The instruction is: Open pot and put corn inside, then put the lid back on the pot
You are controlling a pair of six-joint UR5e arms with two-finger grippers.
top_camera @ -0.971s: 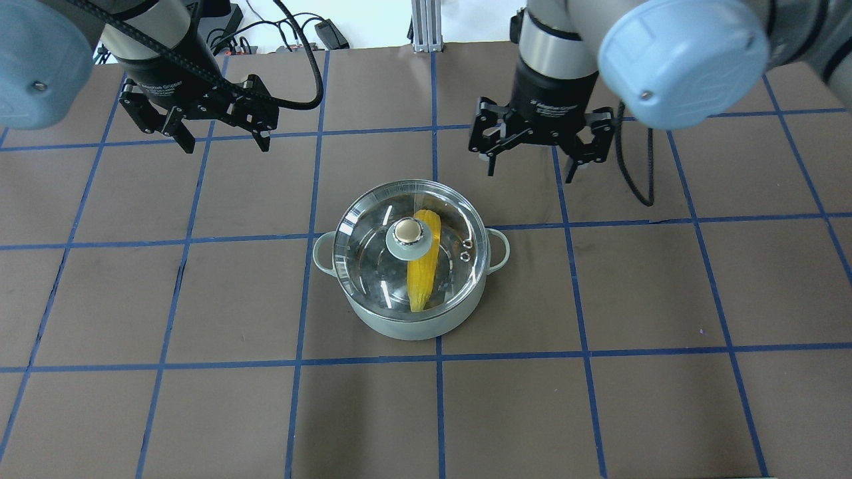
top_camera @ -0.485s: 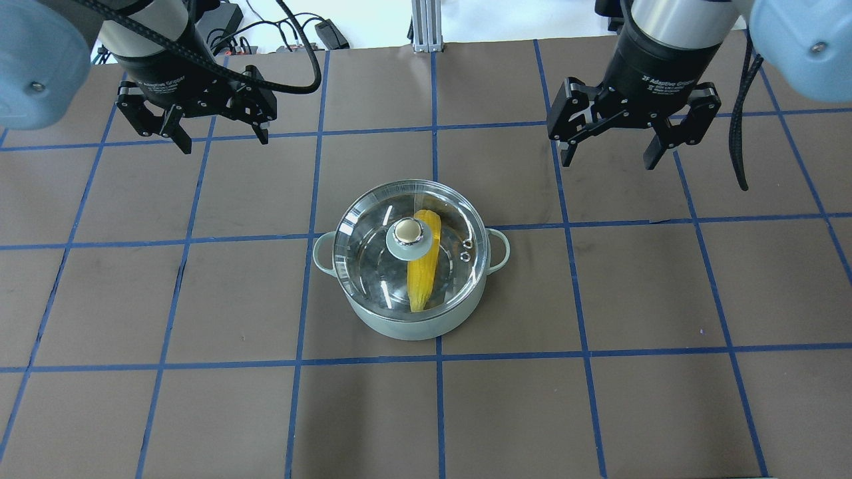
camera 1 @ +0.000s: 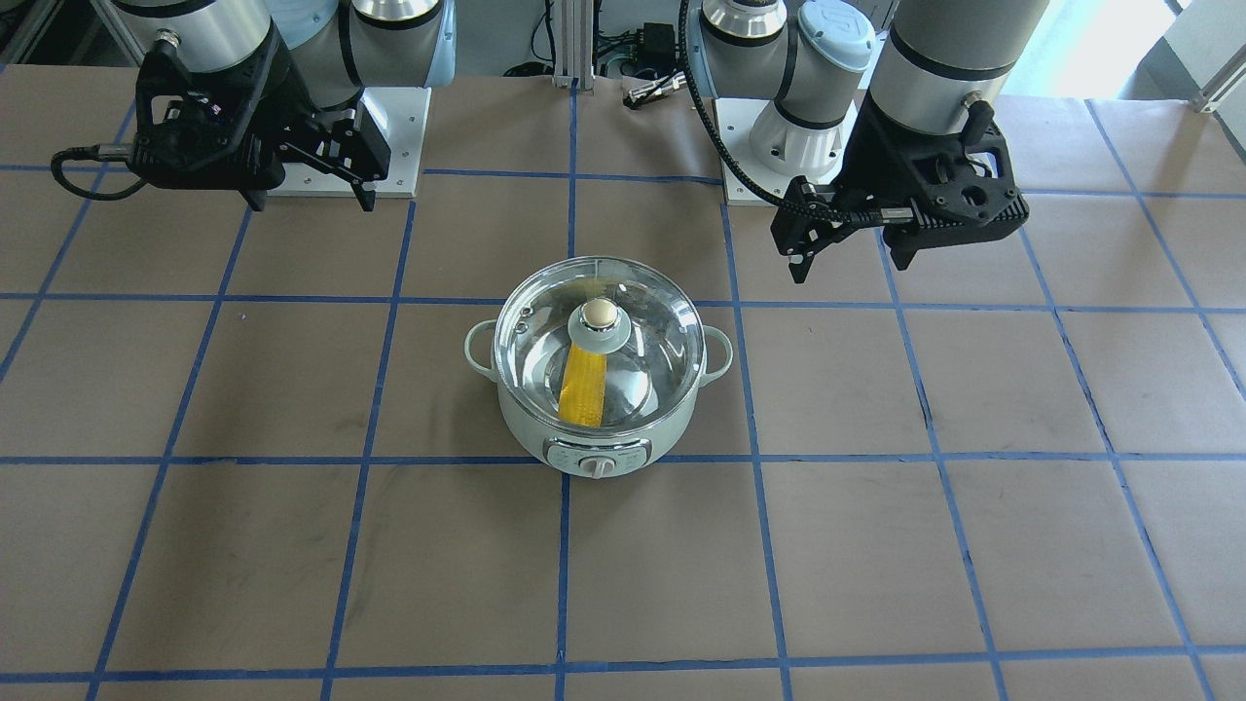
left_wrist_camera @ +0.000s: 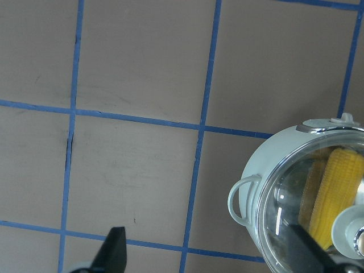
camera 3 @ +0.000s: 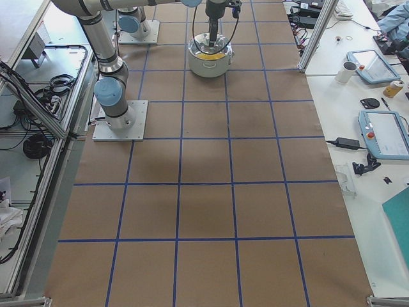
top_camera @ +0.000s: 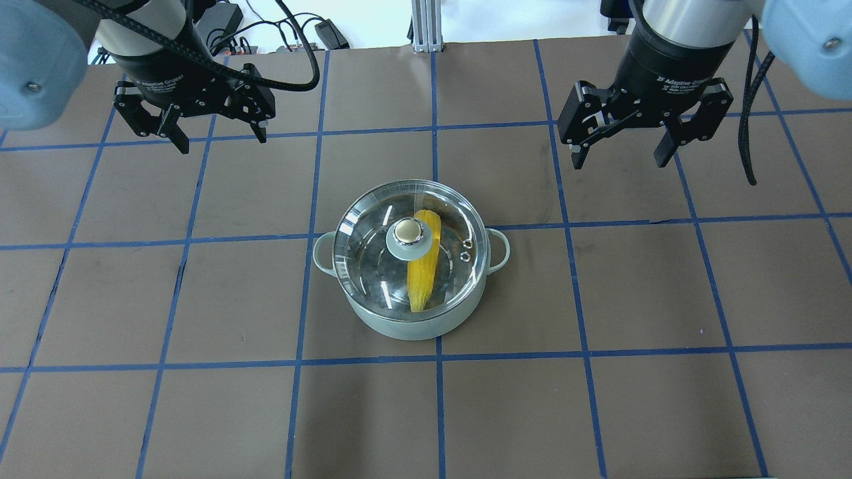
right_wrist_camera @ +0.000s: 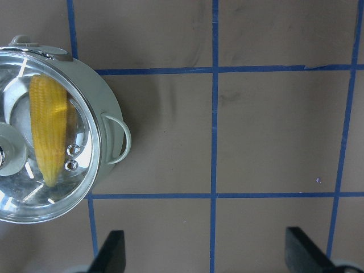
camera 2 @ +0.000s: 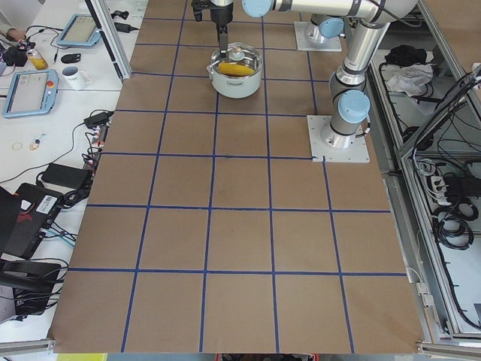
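The pale mint-green pot (top_camera: pixel 399 326) stands at the table's middle, its dial panel facing the front camera (camera 1: pixel 596 456). The clear glass lid (top_camera: pixel 366 256) with its beige knob (top_camera: pixel 408 231) sits on the pot. The yellow corn (top_camera: pixel 421 279) lies inside under the lid and also shows in the front view (camera 1: pixel 584 385). My left gripper (top_camera: pixel 222 142) is open and empty, back left of the pot. My right gripper (top_camera: pixel 619 162) is open and empty, back right of the pot. Both wrist views show the pot (left_wrist_camera: pixel 256 170) (right_wrist_camera: pixel 105 96) with the corn (right_wrist_camera: pixel 48 131) inside.
The brown table carries a blue tape grid (top_camera: pixel 436 352). The two arm bases (camera 1: pixel 341 146) (camera 1: pixel 779 146) stand at the robot's side of the table. Side benches hold tablets (camera 3: pixel 383 131), a mug (camera 3: pixel 349 70) and cables.
My right gripper has moved from just behind the pot out to the right and upward, still open. My left gripper has stayed in place. Pot, lid and corn have not moved.
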